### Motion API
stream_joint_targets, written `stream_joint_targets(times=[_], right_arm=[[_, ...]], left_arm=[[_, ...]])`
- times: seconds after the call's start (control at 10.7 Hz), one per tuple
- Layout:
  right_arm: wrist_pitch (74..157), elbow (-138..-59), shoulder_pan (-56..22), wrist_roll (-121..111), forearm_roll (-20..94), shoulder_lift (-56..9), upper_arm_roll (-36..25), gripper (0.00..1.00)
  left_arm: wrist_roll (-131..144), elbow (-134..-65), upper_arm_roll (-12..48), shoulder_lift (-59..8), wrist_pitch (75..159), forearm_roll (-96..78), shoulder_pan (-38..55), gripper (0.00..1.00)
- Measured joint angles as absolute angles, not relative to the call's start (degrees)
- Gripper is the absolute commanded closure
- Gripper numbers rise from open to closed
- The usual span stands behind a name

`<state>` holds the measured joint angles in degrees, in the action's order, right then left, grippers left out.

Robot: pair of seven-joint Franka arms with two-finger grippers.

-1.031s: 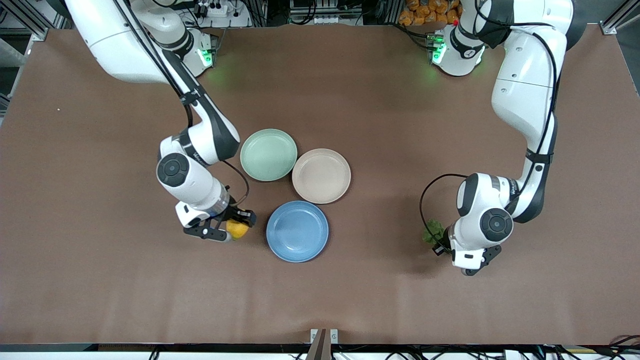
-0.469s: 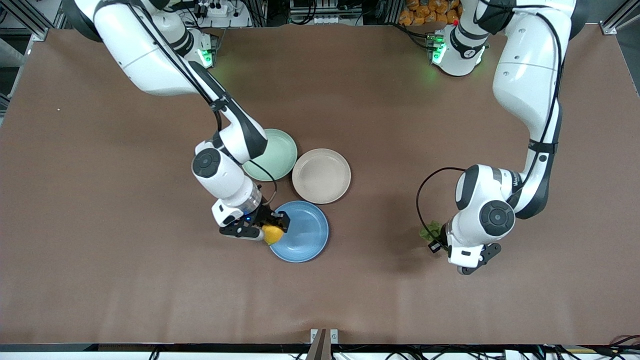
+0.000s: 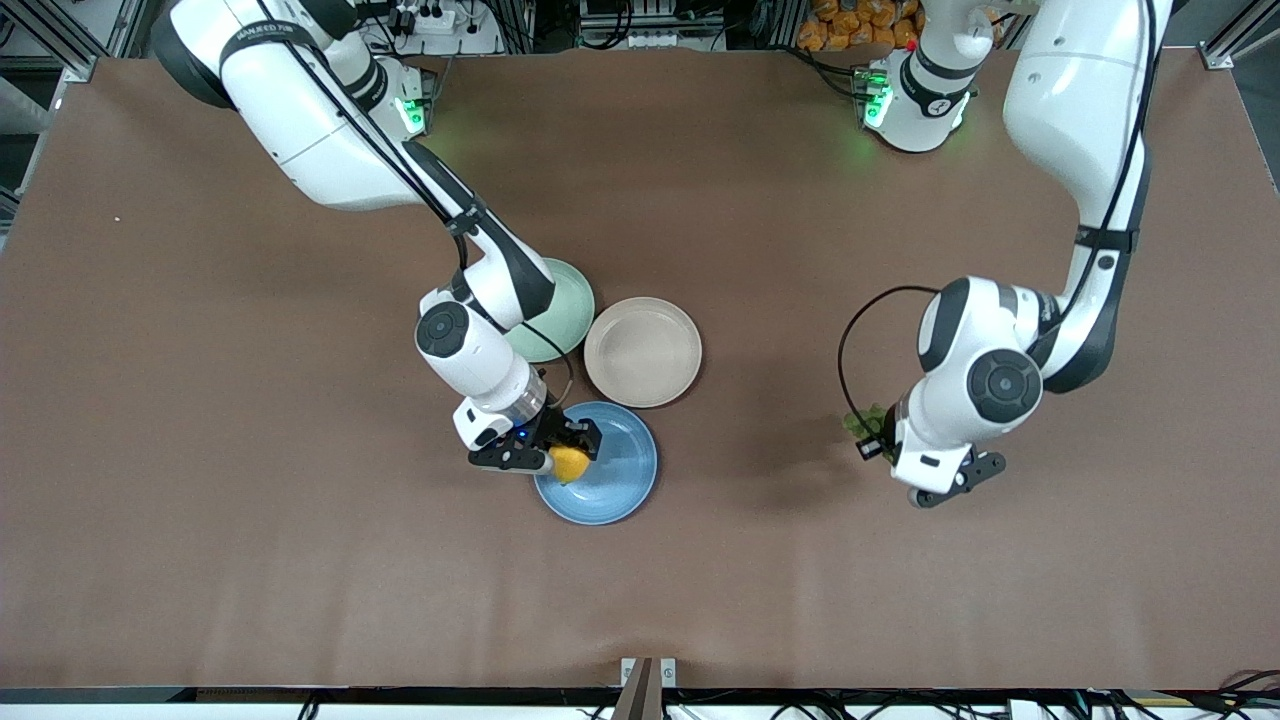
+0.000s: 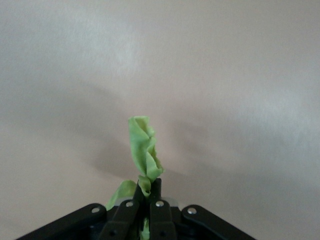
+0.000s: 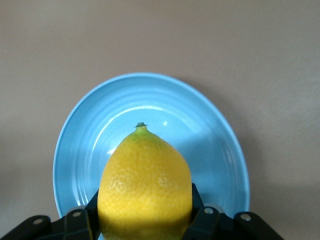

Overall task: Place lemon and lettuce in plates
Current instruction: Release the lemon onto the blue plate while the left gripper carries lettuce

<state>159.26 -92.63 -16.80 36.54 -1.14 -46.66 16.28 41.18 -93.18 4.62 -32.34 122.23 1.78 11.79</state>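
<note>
Brown matte table (image 3: 200,560) fills the frame — metal framing (image 3: 60,30) at upper corners; cables and a power strip (image 3: 420,18) along top edge.

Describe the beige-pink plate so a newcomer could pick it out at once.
Three round plates cluster in the middle of the brown table. The beige-pink plate is the one nearest the left arm's end of that cluster, beside the mint-green plate and farther from the front camera than the blue plate. It alone is pale pinkish, with no arm over it.
</note>
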Motion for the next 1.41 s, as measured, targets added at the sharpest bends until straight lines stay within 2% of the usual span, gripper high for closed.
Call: stream_joint_targets(times=[0.09, 0.19, 0.28, 0.38, 0.47, 0.84, 1.12, 1.22, 1.31, 1.41], right_arm=[[159.26, -92.58, -17.28, 36.54, -1.14, -46.96, 16.38, 0.89], [159.26, -92.56, -17.84, 36.54, -1.14, -47.21, 16.39, 0.82], [159.28, -92.56, -18.33, 36.63, -1.14, -47.42, 16.4, 0.66], [159.4, -92.55, -18.65, 36.76, -1.14, -47.67, 16.4, 0.27], [159.61, -92.52, -18.73, 36.8, -1.2, -47.98, 16.39, 0.0], [160.13, -91.66, -18.57, 36.8, -1.23, -48.3, 16.28, 0.0], [159.32, -89.62, -17.99, 38.0, -1.17, -47.94, 16.66, 0.0], [156.68, -88.92, -17.24, 38.37, -1.17, -47.33, 17.39, 0.0], [152.49, -88.0, -16.25, 38.48, -1.18, -46.25, 17.95, 0.0], [146.19, -87.1, -14.72, 38.46, -1.25, -44.21, 18.29, 0.0]], left_arm=[[41.16, -94.87, 5.67, -30.59, 122.23, 1.78, 11.77, 1.0], [41.27, -95.87, 7.08, -29.3, 122.1, 1.78, 11.84, 1.0], [42.24, -96.34, 8.6, -28.46, 121.78, 1.77, 11.94, 1.0], [44.25, -96.42, 10.5, -28.06, 121.67, 1.77, 12.01, 1.0], [47.12, -96.36, 12.92, -27.86, 121.68, 1.77, 12.11, 1.0], [58.84, -95.66, 20.25, -28.06, 123.24, 1.74, 14.56, 1.0], [64.21, -94.97, 20.65, -31.25, 127.47, 1.73, 21.54, 1.0], [64.82, -94.27, 20.64, -33.0, 128.79, 1.73, 23.47, 1.0], [64.93, -93.21, 20.62, -34.77, 129.73, 1.73, 24.67, 0.75], [64.93, -91.86, 20.62, -36.27, 130.28, 1.73, 25.27, 0.01]])
